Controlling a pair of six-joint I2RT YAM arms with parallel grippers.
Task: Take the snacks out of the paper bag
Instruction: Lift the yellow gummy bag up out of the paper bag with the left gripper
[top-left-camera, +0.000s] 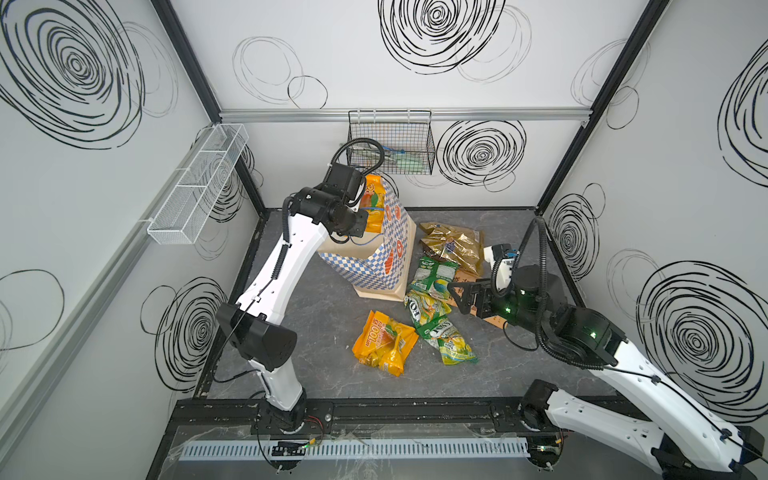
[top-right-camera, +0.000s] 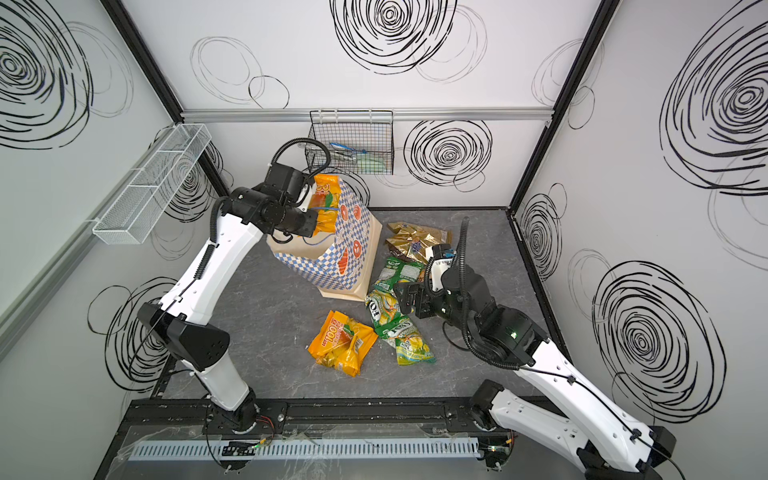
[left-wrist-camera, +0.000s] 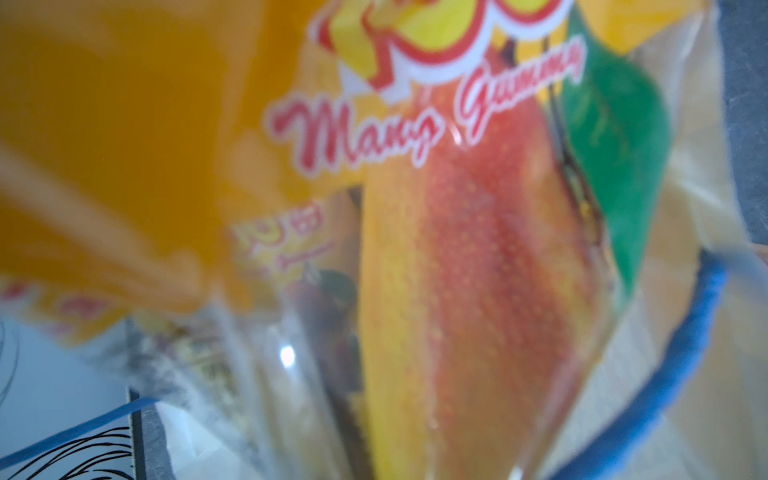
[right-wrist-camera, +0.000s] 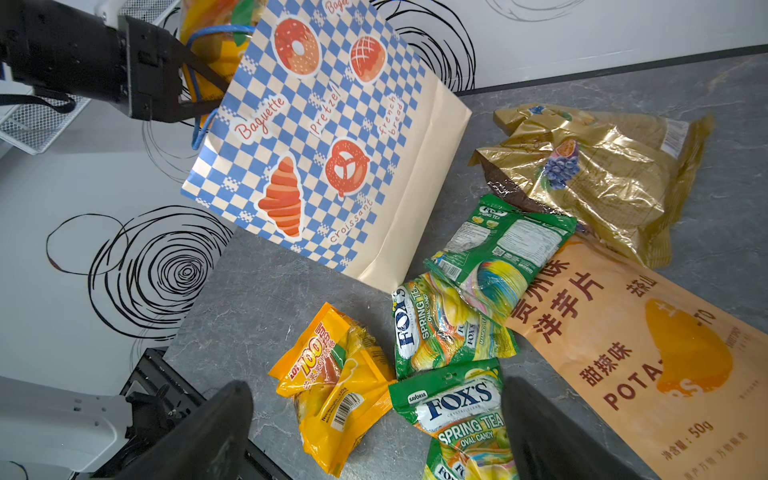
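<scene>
Right wrist view: one paper bag (right-wrist-camera: 316, 174), one gold pack (right-wrist-camera: 602, 174).

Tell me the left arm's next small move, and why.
Probably lift straight up: the left tool is shut on an orange mango-gummy packet partly inside the checkered paper bag, and its blue cord handle loops close by, so pulling sideways might snag.
</scene>
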